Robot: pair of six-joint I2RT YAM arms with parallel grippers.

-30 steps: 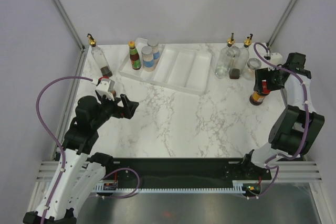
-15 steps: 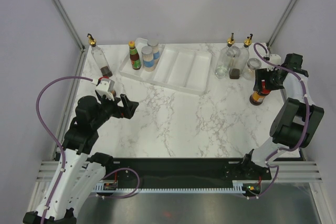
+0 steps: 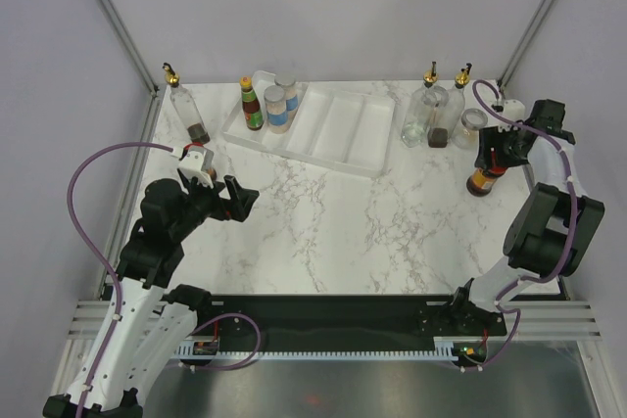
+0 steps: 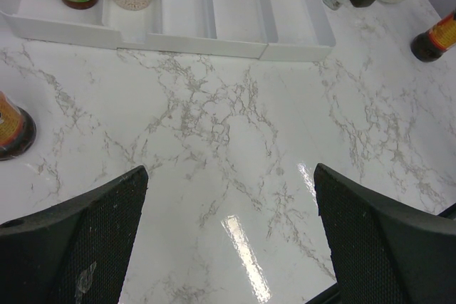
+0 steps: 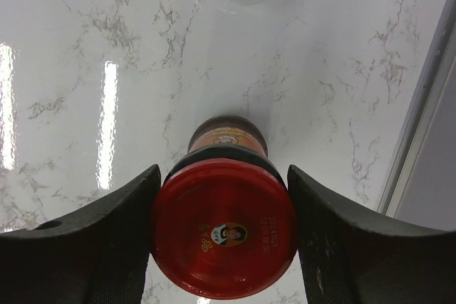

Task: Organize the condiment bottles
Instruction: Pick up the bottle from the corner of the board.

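In the right wrist view a dark jar with a red lid (image 5: 224, 236) stands upright on the marble between my right gripper's (image 5: 222, 176) jaws, and both pads press its lid. From above, that jar (image 3: 479, 181) stands at the far right under the right gripper (image 3: 490, 156). My left gripper (image 3: 238, 198) hovers open and empty over the left of the table, with another red-lidded jar (image 3: 199, 162) beside it. A green-labelled sauce bottle (image 3: 252, 105) and two spice jars (image 3: 275, 105) stand in the white tray (image 3: 343, 129). One cruet (image 3: 181, 105) stands at the far left.
Two clear cruets (image 3: 428, 110) and a silver-lidded jar (image 3: 472, 124) cluster at the back right, close to the right gripper. The frame post and table edge (image 5: 420, 126) run just right of the held jar.
The right gripper's jaws have closed in onto the red-lidded jar, which stays standing on the table. The left arm has not moved.
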